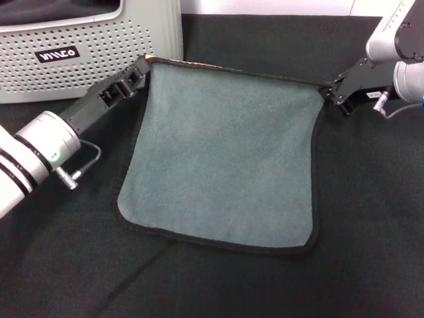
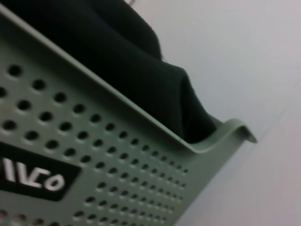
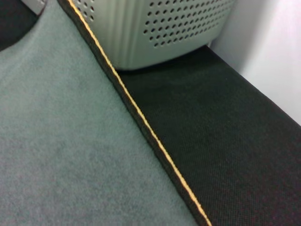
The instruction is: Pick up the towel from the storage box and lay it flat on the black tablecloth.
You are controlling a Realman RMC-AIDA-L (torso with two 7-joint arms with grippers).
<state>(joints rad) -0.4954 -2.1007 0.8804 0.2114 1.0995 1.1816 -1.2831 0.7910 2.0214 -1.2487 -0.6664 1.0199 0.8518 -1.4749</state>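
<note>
- Two grippers hold the towel point(image 1: 222, 156) by its far corners; we see our left gripper point(image 1: 140, 71) with jaws closed on the far-left corner, our right gripper point(image 1: 331, 93) with jaws closed on the far-right one
- The towel lies grey-green side up on the black tablecloth point(image 1: 371, 218), far edge slightly raised; a thin yellow line shows along its black edging
- The storage box point(image 1: 93, 46) stands on the cloth at far left, just beside the left gripper

— Where's the towel point(image 1: 222, 156)?
— Centre frame, grey-green side up, spread on the black tablecloth point(image 1: 371, 218), far corners lifted.
— The storage box point(image 1: 93, 46)?
— Upper left, light grey, perforated, black label.
</note>
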